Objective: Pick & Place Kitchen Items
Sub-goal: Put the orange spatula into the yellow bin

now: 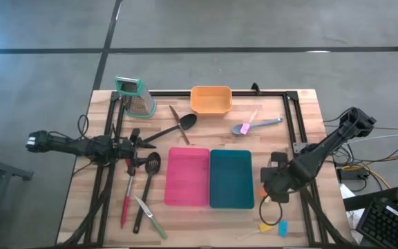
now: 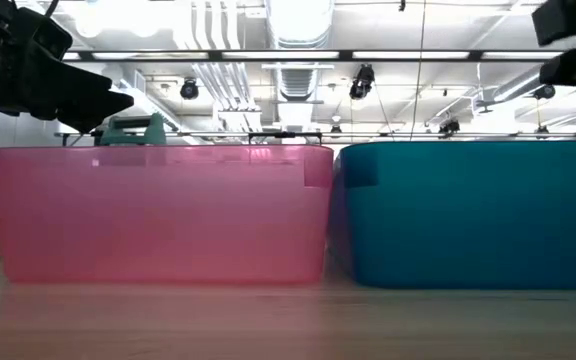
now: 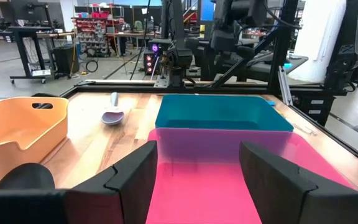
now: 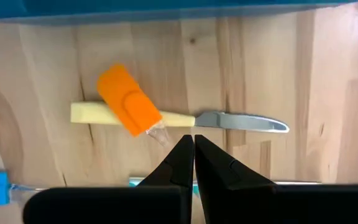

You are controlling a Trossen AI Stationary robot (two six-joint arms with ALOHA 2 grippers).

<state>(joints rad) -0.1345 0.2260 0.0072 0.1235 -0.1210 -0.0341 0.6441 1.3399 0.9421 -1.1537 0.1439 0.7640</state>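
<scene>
1. A wooden table seen from above carries two open bins side by side at its middle: a pink bin and a teal bin, their walls touching. At table height they fill the low view and hide everything behind except the grater's teal top.
2. The left arm reaches in from the table's left edge. The left gripper hovers beside the pink bin, fingers spread with nothing between them.
3. The right arm comes in from the right. The right gripper has its fingers pressed together, empty, over a cream-handled knife. The arm covers this knife in the high view.
4. An orange bowl sits at the far edge, a metal grater to its left.
5. Between them and the bins lie a black spoon and a grey-lilac spoon.
6. Left of the pink bin lie a black slotted spatula, a red-handled utensil and a green-handled knife, overlapping.
7. A small orange piece lies across the knife's handle. A blue piece and a yellow piece sit near the front right corner.
</scene>
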